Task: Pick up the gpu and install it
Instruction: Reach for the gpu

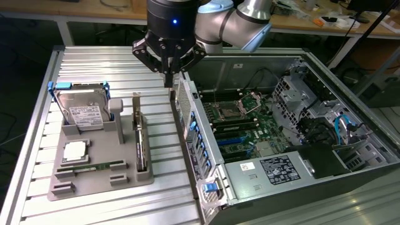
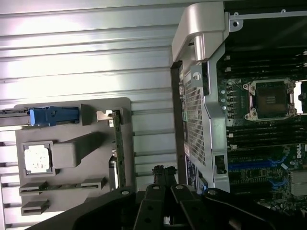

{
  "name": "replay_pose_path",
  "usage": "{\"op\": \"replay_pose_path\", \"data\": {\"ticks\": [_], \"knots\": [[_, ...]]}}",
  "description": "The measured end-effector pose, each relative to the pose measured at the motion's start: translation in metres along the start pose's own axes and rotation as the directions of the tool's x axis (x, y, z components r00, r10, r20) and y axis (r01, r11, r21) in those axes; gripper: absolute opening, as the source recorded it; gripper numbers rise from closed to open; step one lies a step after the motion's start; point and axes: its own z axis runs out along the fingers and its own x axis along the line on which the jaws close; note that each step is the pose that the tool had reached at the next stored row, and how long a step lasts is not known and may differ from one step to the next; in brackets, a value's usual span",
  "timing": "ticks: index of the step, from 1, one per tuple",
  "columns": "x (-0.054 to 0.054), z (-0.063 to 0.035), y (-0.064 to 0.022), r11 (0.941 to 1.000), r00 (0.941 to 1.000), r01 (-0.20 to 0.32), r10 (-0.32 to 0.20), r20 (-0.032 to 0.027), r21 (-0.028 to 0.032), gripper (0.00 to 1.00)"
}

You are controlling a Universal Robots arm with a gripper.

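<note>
The task is judged barely begun. The gpu [image 1: 141,140] is left standing on edge in the grey holder [image 1: 100,185] on the table [image 1: 93,61], beside the open computer case [image 1: 187,101], neither lifted nor installed. The tool [image 1: 168,77] is held empty with its fingers together, above the gap beside the case's rear wall. Its height over the table is shown only roughly by the exterior view. The card's thin top edge [image 2: 117,148] is seen from above in the wrist view.

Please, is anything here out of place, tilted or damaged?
Nothing stands out. The gpu stands on edge in its holder slot, untouched; the shut gripper hangs empty beside the open case.
</note>
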Motion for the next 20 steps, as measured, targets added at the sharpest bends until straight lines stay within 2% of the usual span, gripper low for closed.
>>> {"op": "replay_pose_path", "data": {"ticks": [20], "knots": [[0.020,0.0019,-0.0016,1.0000,1.0000,0.000,0.000,0.0007,0.0003,0.11]]}}
